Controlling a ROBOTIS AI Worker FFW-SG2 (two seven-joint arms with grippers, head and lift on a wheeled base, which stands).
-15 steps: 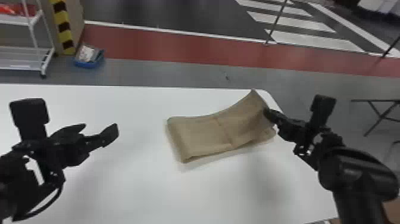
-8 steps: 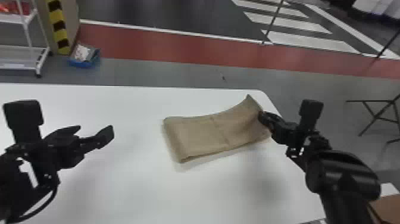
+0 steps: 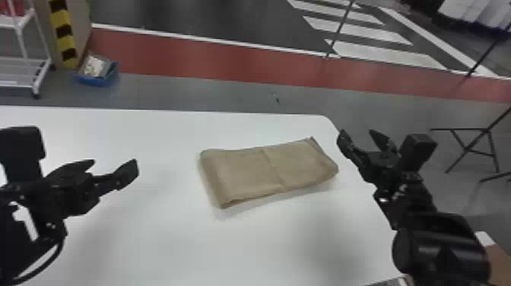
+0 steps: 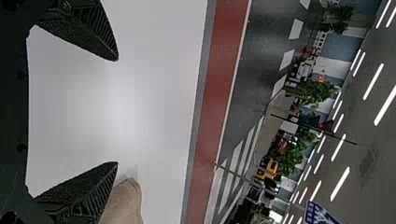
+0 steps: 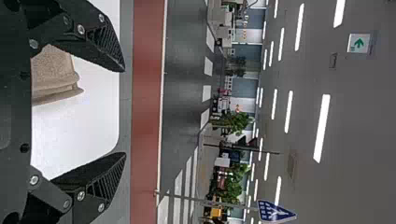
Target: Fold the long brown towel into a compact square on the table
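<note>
Brown, probably light and limp, the towel (image 3: 243,171) lies folded on the table (image 3: 251,247), left gripper (image 3: 113,165) above the table's left part, right gripper (image 3: 357,134) near its right edge, both with fingers (image 5: 105,42) open; grasp all layers at a short end.

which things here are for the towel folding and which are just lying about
For the job:
long brown cloth towel, folded on the table
white smooth-topped table
black two-fingered left end effector, open
black two-fingered right end effector, open

Just about:
blue container on the floor
white metal rack
black folding stand
</note>
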